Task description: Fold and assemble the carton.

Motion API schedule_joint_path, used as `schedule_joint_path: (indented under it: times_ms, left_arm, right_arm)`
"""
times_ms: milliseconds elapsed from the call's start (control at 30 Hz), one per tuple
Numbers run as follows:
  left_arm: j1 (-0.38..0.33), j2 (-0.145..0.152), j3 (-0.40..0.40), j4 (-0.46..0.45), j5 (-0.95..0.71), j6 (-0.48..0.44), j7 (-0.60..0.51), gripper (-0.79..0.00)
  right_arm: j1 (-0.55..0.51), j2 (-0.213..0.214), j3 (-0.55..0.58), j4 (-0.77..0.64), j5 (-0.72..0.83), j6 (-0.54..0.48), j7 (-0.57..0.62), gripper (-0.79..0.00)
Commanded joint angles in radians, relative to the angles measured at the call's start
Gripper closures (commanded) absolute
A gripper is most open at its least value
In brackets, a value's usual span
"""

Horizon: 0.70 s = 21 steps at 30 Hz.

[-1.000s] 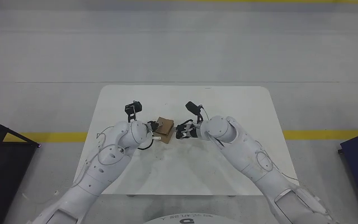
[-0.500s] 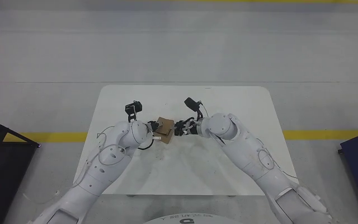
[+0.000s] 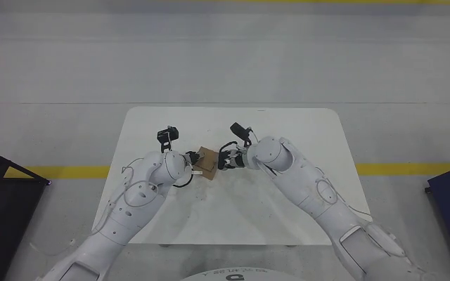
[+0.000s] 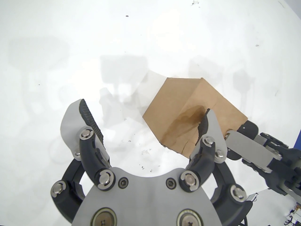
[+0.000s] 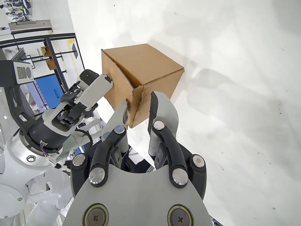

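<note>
carton [image 3: 207, 162], braced at 9 o'clock by wide left gripper [image 4: 144, 108]; right gripper [image 5: 138, 105], narrow on its 3 o'clock edge, should press squarely.

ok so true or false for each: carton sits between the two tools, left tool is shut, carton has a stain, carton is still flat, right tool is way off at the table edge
1. The carton sits on the table between the left tool and the right tool. True.
2. The left tool is shut. False: its fingers are spread wide, one against the carton's side.
3. One face of the carton has a dark stain. False: the dark patch is the shadow of the left tool's finger.
4. The carton lies flat and unfolded. False: it stands as a box.
5. The right tool is off at the table's edge. False: it is right at a corner of the carton.
</note>
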Motion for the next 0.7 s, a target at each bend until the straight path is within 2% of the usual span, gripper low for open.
schedule_joint_path:
  times_ms: [0, 200, 267, 333, 367, 600, 667]
  left_arm:
    - [0.000, -0.001, -0.001, 0.000, 0.002, -0.001, -0.002, -0.779]
    - [0.000, -0.003, -0.002, 0.000, 0.011, -0.001, -0.007, -0.779]
    - [0.000, -0.003, -0.003, 0.000, 0.014, -0.001, -0.010, -0.779]
    - [-0.002, -0.004, -0.004, -0.006, 0.013, -0.003, -0.012, -0.785]
    - [-0.001, -0.004, -0.010, -0.014, 0.006, -0.007, -0.011, -0.785]
    - [0.067, 0.014, -0.129, -0.093, -0.095, -0.092, -0.002, -0.785]
    - [0.096, 0.022, -0.166, -0.106, -0.092, -0.093, 0.008, -0.785]
  right_arm:
    - [0.006, -0.002, -0.004, 0.004, -0.001, 0.021, 0.001, -0.089]
    - [0.004, -0.005, -0.002, 0.008, 0.007, 0.024, -0.015, -0.099]
    - [-0.003, -0.003, 0.003, 0.001, 0.006, 0.011, -0.024, -0.129]
    - [-0.015, 0.000, 0.011, -0.010, 0.006, -0.012, -0.032, -0.194]
    - [-0.022, 0.002, 0.017, -0.015, 0.006, -0.024, -0.035, -0.197]
    - [-0.090, 0.021, 0.069, -0.070, 0.001, -0.112, -0.061, -0.188]
    - [-0.119, 0.029, 0.089, -0.093, -0.001, -0.157, -0.069, -0.154]
